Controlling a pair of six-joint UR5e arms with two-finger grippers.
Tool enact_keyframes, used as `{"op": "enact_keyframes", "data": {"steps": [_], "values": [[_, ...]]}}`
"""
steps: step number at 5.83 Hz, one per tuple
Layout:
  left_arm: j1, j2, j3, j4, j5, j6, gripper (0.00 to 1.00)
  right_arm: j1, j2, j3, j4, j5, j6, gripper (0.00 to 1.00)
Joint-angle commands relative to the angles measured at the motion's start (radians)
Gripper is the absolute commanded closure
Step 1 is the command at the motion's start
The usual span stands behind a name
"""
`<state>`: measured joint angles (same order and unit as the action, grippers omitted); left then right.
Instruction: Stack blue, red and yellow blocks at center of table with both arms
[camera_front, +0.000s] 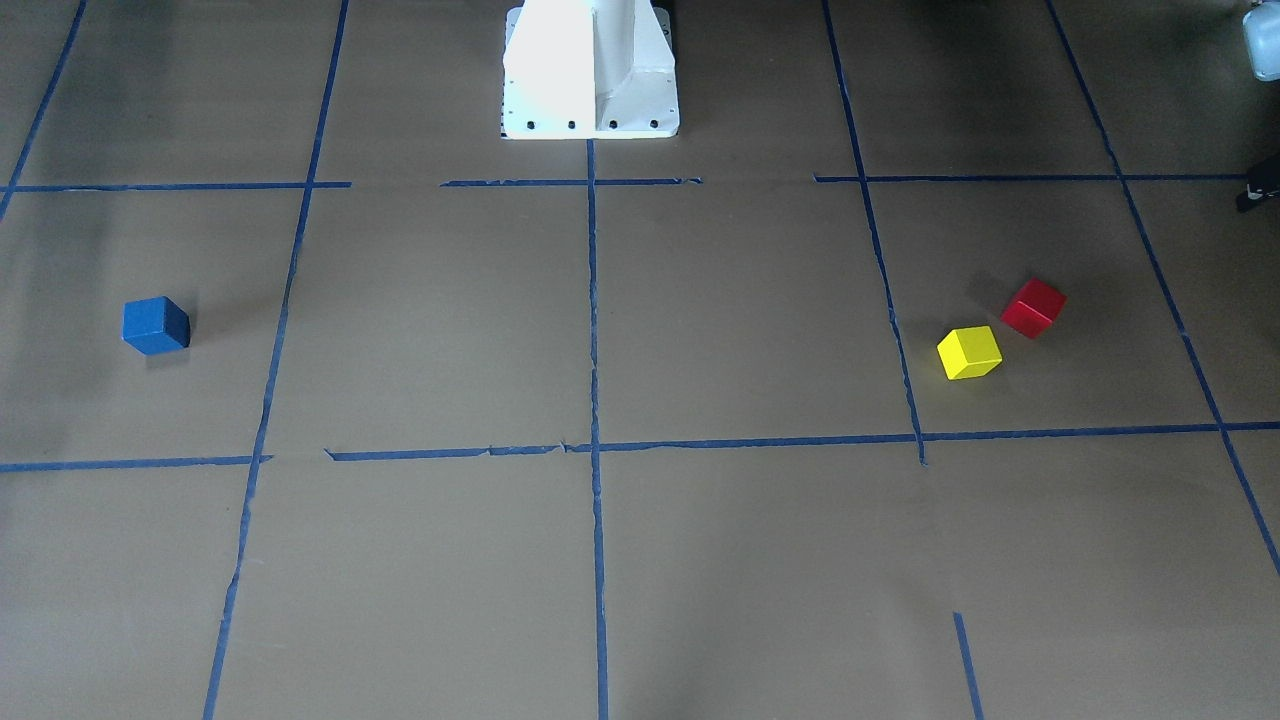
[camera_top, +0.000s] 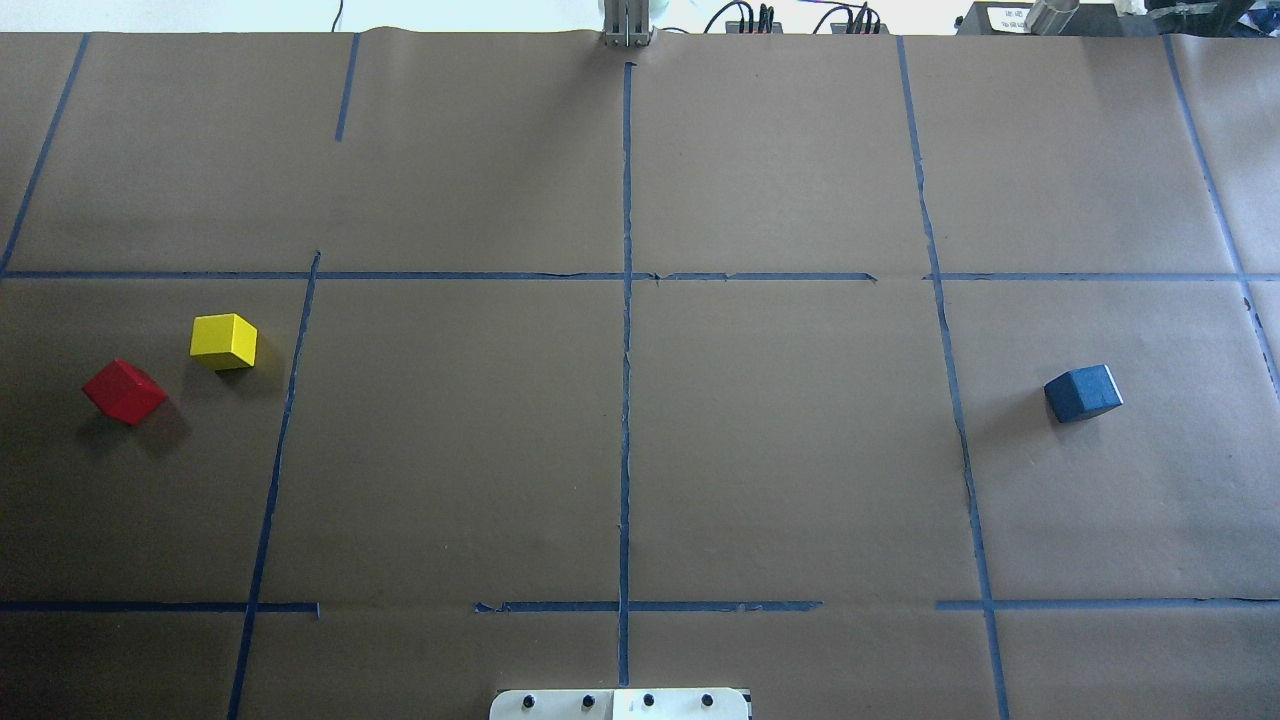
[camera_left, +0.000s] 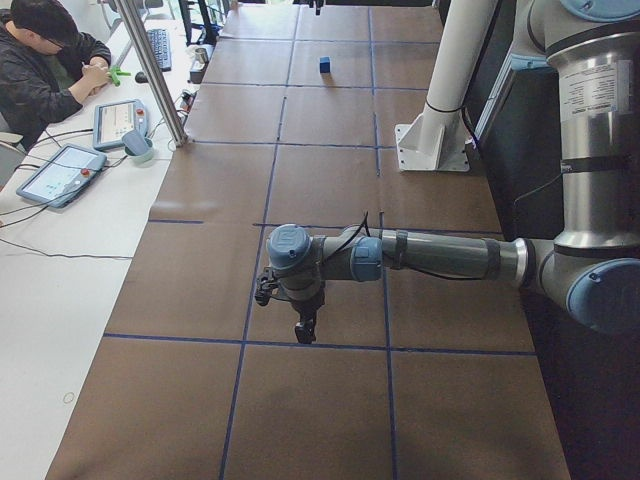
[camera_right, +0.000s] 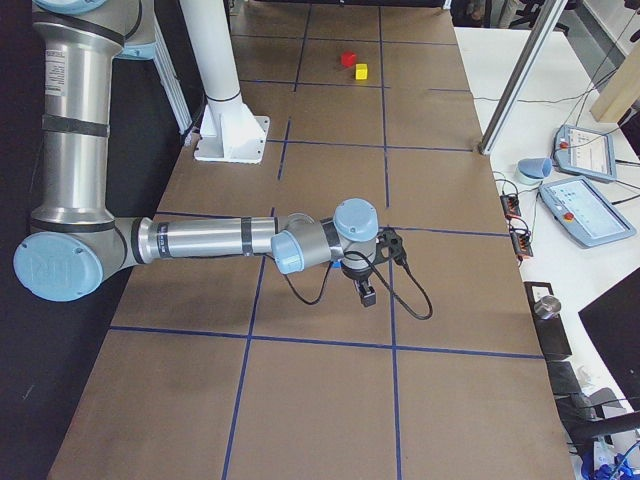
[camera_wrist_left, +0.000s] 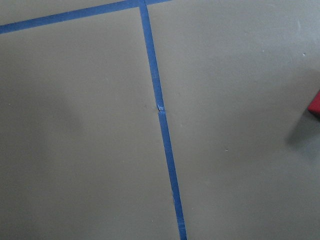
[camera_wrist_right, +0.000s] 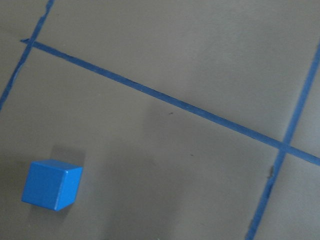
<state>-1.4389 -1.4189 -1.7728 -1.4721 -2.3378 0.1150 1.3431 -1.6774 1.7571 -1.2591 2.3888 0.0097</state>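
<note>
The blue block (camera_top: 1083, 392) lies alone on the right side of the table (camera_top: 780, 430). On the left side the yellow block (camera_top: 224, 341) and the red block (camera_top: 124, 391) sit close together without touching. My left gripper (camera_left: 304, 333) hangs over the table's left end. It shows clearly only in the left side view, and it is open. My right gripper (camera_right: 367, 295) hangs over the right end, and it is open too. The right wrist view holds the blue block (camera_wrist_right: 51, 184). A red sliver (camera_wrist_left: 316, 105) marks the left wrist view's edge.
The white pedestal (camera_front: 590, 70) stands at the table's robot side, in the middle. A metal post (camera_left: 150, 70) rises at the far edge. Beyond it is a white desk with tablets (camera_left: 60, 172), where a person (camera_left: 45, 60) sits.
</note>
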Motion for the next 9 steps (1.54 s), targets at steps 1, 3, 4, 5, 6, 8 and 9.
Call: {"op": "enact_keyframes", "data": {"steps": [1, 3, 4, 5, 6, 8, 9], "values": [[0.0, 0.0, 0.001, -0.001, 0.0, 0.0, 0.0, -0.196, -0.008, 0.019, 0.184, -0.093, 0.225, 0.0], [0.0, 0.0, 0.003, 0.001, 0.0, 0.0, 0.0, -0.341, 0.005, 0.022, 0.248, -0.199, 0.465, 0.0], [0.0, 0.0, 0.003, 0.001, 0.0, 0.0, 0.0, -0.366, 0.024, 0.022, 0.248, -0.203, 0.542, 0.0], [0.0, 0.0, 0.003, 0.001, 0.0, 0.0, 0.0, -0.405, 0.024, 0.022, 0.248, -0.242, 0.608, 0.0], [0.0, 0.0, 0.004, 0.001, 0.0, 0.0, 0.0, -0.442, 0.022, 0.015, 0.247, -0.284, 0.627, 0.0], [0.0, 0.0, 0.004, 0.001, 0.0, 0.0, 0.0, -0.469, 0.008, -0.017, 0.247, -0.296, 0.625, 0.0], [0.0, 0.0, 0.006, -0.001, 0.0, 0.0, 0.0, -0.49, 0.011, -0.052, 0.248, -0.302, 0.621, 0.01]]}}
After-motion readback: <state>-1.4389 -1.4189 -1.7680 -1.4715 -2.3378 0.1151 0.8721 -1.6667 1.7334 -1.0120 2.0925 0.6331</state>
